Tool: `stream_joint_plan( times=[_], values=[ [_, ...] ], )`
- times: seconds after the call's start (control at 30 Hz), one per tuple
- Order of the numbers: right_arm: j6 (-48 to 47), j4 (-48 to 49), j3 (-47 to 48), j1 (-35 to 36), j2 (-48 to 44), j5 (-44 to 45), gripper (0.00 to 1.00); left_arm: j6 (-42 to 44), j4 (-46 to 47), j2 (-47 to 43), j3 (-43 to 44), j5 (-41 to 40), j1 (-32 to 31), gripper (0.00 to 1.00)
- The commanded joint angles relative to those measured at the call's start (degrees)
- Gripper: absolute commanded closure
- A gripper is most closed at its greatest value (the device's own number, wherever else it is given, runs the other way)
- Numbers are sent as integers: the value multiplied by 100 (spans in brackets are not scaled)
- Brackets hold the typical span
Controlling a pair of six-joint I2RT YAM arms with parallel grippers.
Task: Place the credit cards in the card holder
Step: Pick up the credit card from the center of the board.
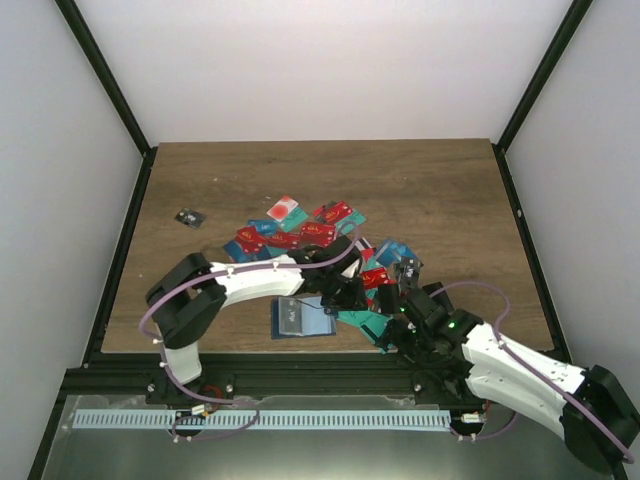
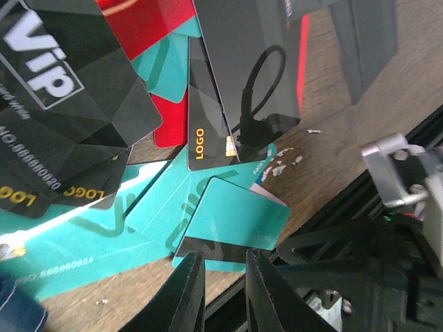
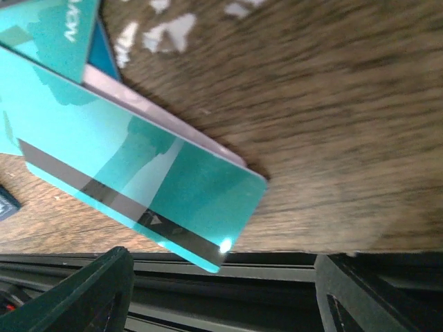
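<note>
The credit cards (image 1: 305,235) lie in a loose overlapping pile of red, teal, blue and black at mid-table. The card holder (image 1: 300,318), dark navy and flat, lies near the front edge, left of both grippers. My left gripper (image 1: 347,296) hovers low over the pile's near side; in the left wrist view (image 2: 221,261) its jaws stand a narrow gap apart at the near edge of a teal striped card (image 2: 235,221), holding nothing. My right gripper (image 1: 392,335) is wide open in the right wrist view (image 3: 221,280), with that teal card (image 3: 138,183) sticking out over the table's front edge.
A black card (image 1: 188,217) lies apart at the left. Black VIP and LOGO cards (image 2: 62,104) overlap the teal ones. The black frame rail (image 3: 277,266) runs just below the front table edge. The two grippers are close together.
</note>
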Motion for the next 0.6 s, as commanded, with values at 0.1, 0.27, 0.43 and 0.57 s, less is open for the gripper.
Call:
stream_joint_plan(
  times=[0.1,0.27,0.43,0.57],
  values=[
    [316,513,-194,-29,-163,-176,28,270,-58,674,538,266,-138,81],
    [377,537,-250,-37,-345,-145,30,299,-59,968,693,316,-155,81],
    [368,629,-262,-40,-415,-45,35,374,-150,1170,828,298,-174,81],
    [330,706,-290,-71,-363,-33,37,425,-172,1303,867,210,-181,81]
  ],
)
